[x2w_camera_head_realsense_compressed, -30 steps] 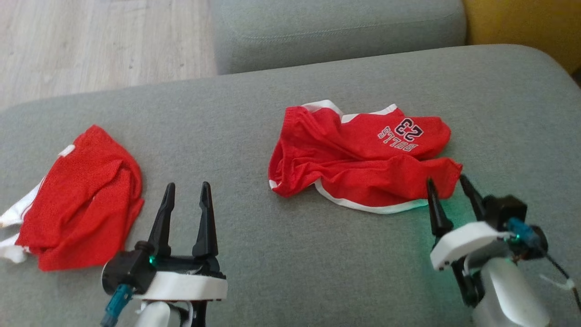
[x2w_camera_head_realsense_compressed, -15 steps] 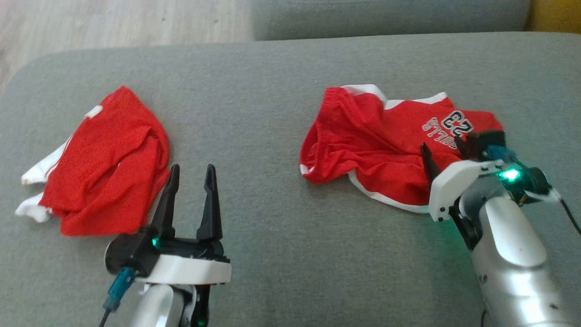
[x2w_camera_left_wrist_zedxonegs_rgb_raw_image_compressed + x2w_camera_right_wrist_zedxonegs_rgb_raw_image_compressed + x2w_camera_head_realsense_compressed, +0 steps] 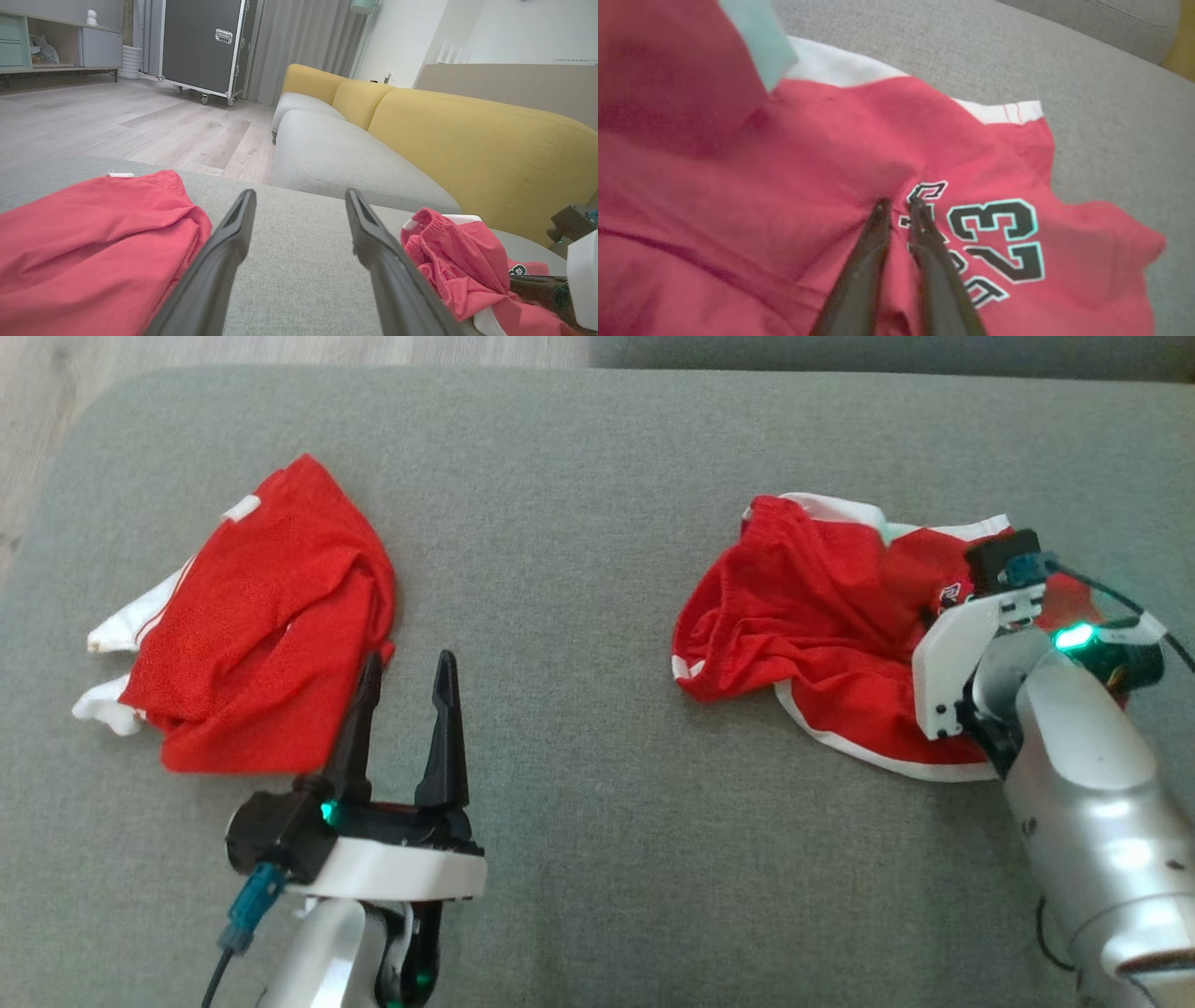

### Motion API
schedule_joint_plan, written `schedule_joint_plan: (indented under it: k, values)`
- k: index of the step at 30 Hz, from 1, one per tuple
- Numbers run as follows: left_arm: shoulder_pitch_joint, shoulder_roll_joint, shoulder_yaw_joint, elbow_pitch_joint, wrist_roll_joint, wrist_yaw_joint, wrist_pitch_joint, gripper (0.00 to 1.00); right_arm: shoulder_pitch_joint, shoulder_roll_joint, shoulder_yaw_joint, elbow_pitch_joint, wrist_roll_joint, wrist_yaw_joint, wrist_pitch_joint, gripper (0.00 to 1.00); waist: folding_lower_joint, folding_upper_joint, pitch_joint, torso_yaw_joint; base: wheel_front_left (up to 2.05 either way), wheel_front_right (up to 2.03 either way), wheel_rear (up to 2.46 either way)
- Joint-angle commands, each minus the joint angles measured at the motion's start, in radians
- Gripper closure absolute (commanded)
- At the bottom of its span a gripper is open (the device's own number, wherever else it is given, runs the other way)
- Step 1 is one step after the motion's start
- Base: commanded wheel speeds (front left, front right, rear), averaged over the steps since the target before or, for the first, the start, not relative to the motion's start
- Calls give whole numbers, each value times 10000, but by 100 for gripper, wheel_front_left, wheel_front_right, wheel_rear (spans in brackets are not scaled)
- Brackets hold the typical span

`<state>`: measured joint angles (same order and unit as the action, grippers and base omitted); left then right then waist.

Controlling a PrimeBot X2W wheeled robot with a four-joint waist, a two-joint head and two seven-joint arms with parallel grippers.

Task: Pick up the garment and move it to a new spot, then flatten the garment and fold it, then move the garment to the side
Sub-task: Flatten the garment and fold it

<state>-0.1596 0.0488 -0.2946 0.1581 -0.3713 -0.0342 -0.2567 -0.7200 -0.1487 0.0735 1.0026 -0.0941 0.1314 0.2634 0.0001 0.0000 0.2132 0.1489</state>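
Looking down from my head, I see my left gripper (image 3: 409, 663) rising from the lower left of the frame, fingers pointing up-frame. Its jaws are spread wide and hold nothing. Its left finger overlaps the edge of a second red garment (image 3: 271, 616), crumpled at centre left on the grey cushion (image 3: 579, 504); I cannot tell whether they touch. My right forearm (image 3: 1074, 756) slants up from the lower right corner, its wrist bent down over the garment (image 3: 803, 616). That is a pair of red shorts with white trim, lying rumpled at centre right. From here the wrist hides my right fingers.

Along my left wrist, the two dark fingers stand far apart above bare cushion. The second red garment sits at the lower left and the garment at the lower right, with a yellow sofa back (image 3: 467, 135) behind.

Along my right wrist, my right gripper (image 3: 899, 205) points into the shorts at frame centre. The jaws are drawn narrow, pinching a small ridge of red cloth just left of the black 23 print (image 3: 994, 233), and creases fan out from the tips.
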Motion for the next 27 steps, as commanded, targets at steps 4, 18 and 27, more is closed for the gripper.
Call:
schedule_joint_plan:
  k: [4, 18, 27]
  values:
    - [-536, 14, 159, -322, -77, 48, -51, 0, -584, -367, 467, 211, -10, -7, -466, 100, -1, 0, 231, 117, 0, 0, 0]
    - [-838, 14, -46, -320, -211, 48, -51, 0, -2616, -1032, 1231, 677, -791, -7, -2846, 100, -1, 0, 633, 507, 0, 0, 0]
    - [-893, 14, -113, -274, -351, 133, -51, 0, -3540, -946, 1871, 1936, -910, -7, -3113, 0, -1, 0, 615, 610, 0, 0, 0]
